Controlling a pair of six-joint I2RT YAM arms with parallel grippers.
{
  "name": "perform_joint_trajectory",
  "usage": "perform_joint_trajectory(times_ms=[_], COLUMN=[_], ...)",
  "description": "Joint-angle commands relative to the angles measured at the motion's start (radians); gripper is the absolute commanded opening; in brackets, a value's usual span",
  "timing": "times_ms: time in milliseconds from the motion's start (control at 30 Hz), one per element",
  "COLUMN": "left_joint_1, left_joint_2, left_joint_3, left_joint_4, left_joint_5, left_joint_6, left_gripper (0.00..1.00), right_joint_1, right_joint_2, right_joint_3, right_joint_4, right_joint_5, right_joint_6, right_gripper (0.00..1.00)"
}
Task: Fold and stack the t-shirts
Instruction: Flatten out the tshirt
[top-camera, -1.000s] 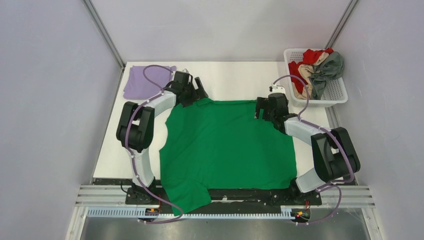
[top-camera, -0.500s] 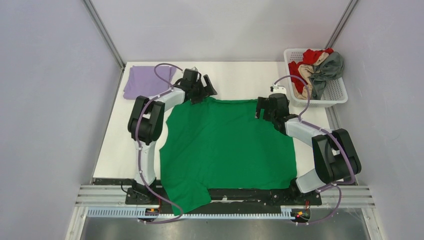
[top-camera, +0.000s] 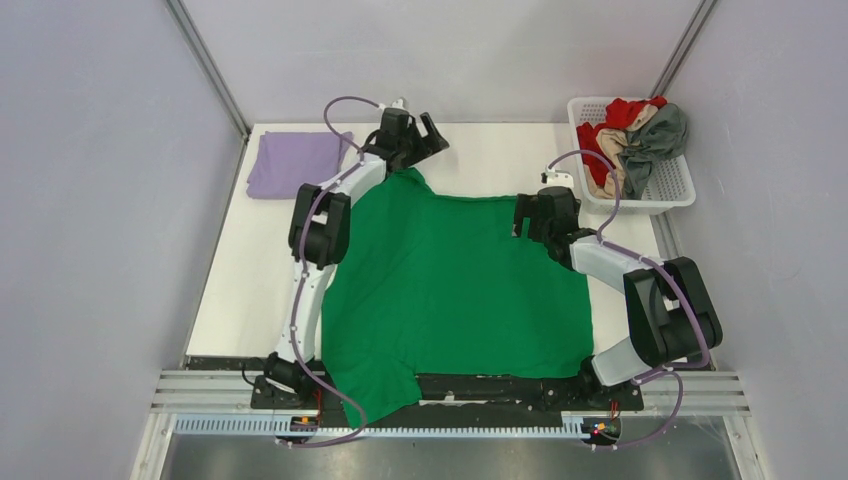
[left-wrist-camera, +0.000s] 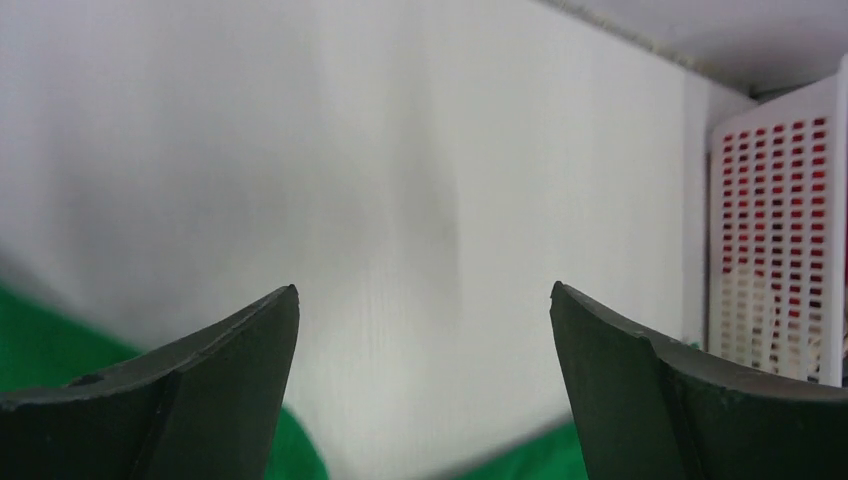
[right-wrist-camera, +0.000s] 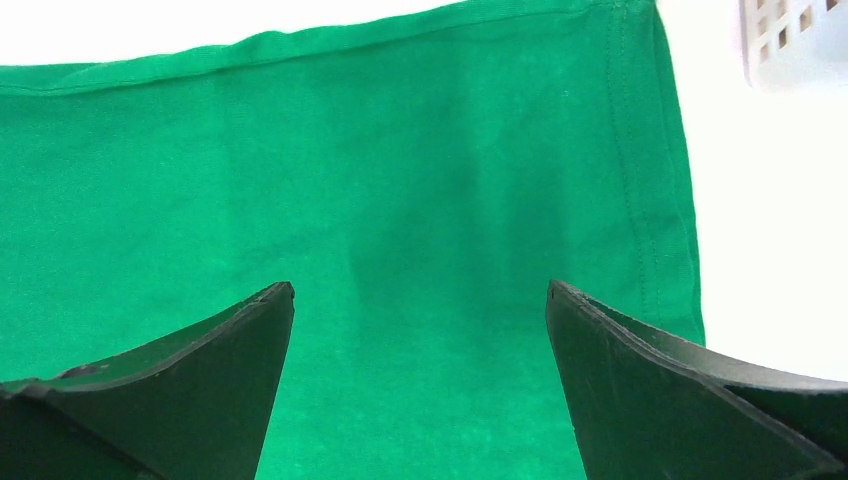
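left fingers (left-wrist-camera: 200, 390) are spread wide with nothing between them, hanging over bare white worktop (left-wrist-camera: 400, 200) just past the far edge of the green t-shirt (top-camera: 455, 290). right fingers (right-wrist-camera: 180, 390) are wide apart too and empty, right above that shirt's far right corner, with the hem in plain sight below. the green t-shirt lies spread flat across the middle of the worktop, one sleeve drooping over the near edge by the left arm's base. folded lavender t-shirt (top-camera: 295, 163) sits in the far left corner. far right there's a white basket (top-camera: 672, 190) holding a heap of t-shirts (top-camera: 640, 135), red, beige and dark grey
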Motion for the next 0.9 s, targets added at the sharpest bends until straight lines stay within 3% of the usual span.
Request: perform_joint_trajectory(times_ms=[0, 67, 200, 400, 567, 733, 867], left_joint_1=[0.002, 0.002, 0.001, -0.002, -0.021, -0.029, -0.029], left_joint_2=[0.127, 0.121, -0.014, -0.323, -0.448, -0.377, -0.25], left_joint_3=[0.269, 0.321, 0.216, -0.201, -0.487, -0.475, -0.325], left_joint_4=[-0.018, -0.029, -0.028, -0.01, 0.061, 0.072, 0.016], left_joint_5=[0.016, 0.03, 0.021, -0.083, -0.106, -0.105, -0.127], left_joint_6=[0.016, 0.04, 0.109, 0.138, 0.079, 0.033, 0.037], left_gripper=[1.0, 1.0, 1.0, 1.0, 1.0, 1.0, 1.0], right_joint_1=[-0.005, -0.005, -0.004, -0.004, -0.005, -0.004, -0.004], right_joint_2=[0.002, 0.002, 0.005, -0.003, -0.02, -0.033, -0.038], right_joint_3=[0.0, -0.003, 0.0, -0.003, -0.015, -0.019, -0.024], right_joint_4=[0.02, 0.021, 0.022, 0.016, 0.012, 0.012, 0.011], right_joint_5=[0.034, 0.033, 0.022, 0.02, 0.035, 0.046, 0.057], right_joint_6=[-0.019, -0.018, -0.019, -0.011, -0.01, -0.011, -0.016], right_gripper=[0.98, 0.98, 0.98, 0.98, 0.98, 0.98, 0.98])
